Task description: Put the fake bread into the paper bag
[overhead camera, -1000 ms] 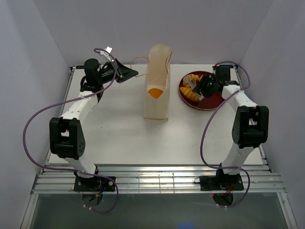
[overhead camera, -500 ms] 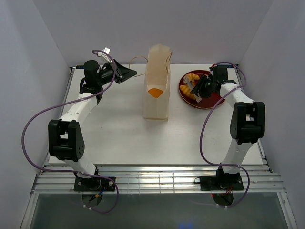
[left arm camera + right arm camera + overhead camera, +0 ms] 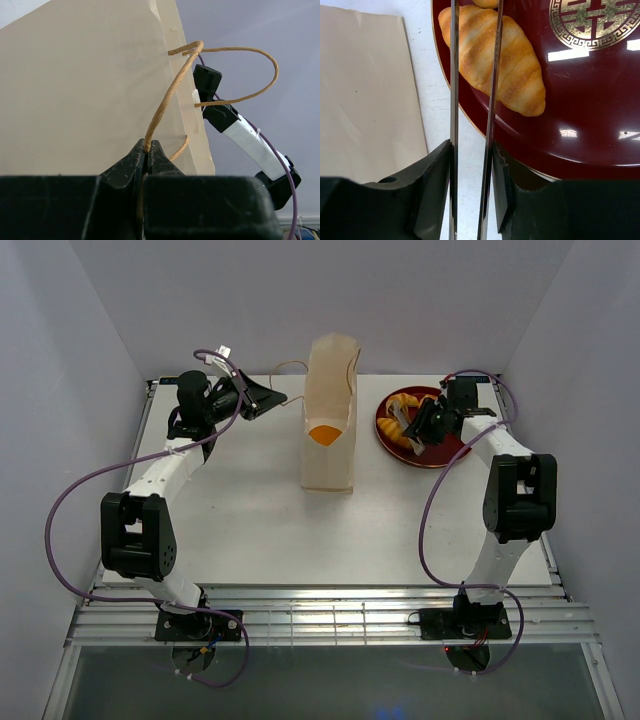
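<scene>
**Bag handle pinched on the left, croissant straddled on the right**

The paper bag [image 3: 328,455] is seen standing upright at the middle of the white worktop [image 3: 250,510], taller than everything around it. An orange-gold patch [image 3: 325,433] can be made out at its mouth in the top view. One cord handle [image 3: 170,95] is clamped between the closed fingers of the left gripper [image 3: 146,150], which is held just left of the bag's upper edge, with the cord drawn out sideways from the bag.

The rest of the fake bread [image 3: 398,440] is found on the dark red plate [image 3: 600,110], just right of the bag. The right gripper [image 3: 412,428] is held over the plate's left part. In the right wrist view its thin fingers [image 3: 454,75] are set a narrow gap apart and are laid across the left end of a croissant [image 3: 515,65], which lies at the plate's left rim. Whether the croissant is touched by the fingers cannot be told.
</scene>
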